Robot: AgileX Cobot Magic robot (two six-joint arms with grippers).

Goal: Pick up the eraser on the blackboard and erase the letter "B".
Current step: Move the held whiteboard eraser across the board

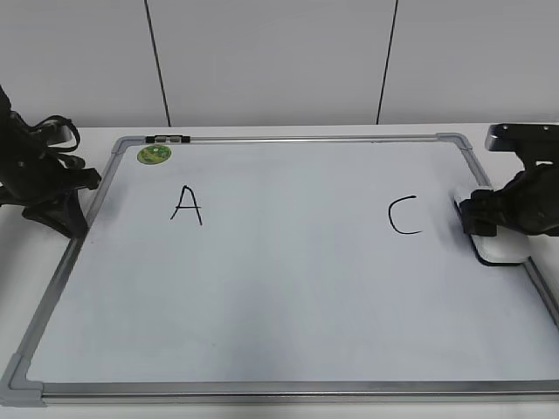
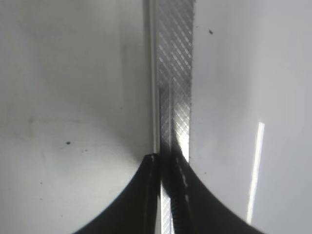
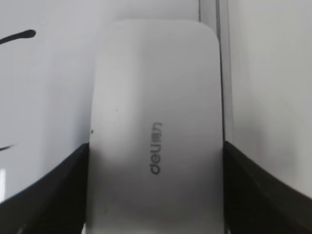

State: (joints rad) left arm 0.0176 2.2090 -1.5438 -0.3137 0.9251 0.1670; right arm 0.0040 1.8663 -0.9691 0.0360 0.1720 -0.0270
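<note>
The blackboard [image 1: 288, 297] is a white dry-erase board with a silver frame, lying flat on the table. It bears a black "A" [image 1: 186, 205] and a black "C" [image 1: 404, 216]. No letter "B" shows between them. The white eraser [image 1: 505, 253] lies on the board's right edge, and its grey lettering faces up in the right wrist view [image 3: 156, 112]. My right gripper [image 1: 480, 218] [image 3: 156, 156] has a finger against each long side of the eraser. My left gripper [image 1: 72, 218] [image 2: 165, 161] is shut on the board's left frame rail [image 2: 173, 73].
A small round green magnet [image 1: 154, 154] sits at the board's top left corner, beside a dark clip [image 1: 168, 139] on the top rail. The white table [image 1: 262, 131] runs behind the board to a grey panelled wall [image 1: 279, 52].
</note>
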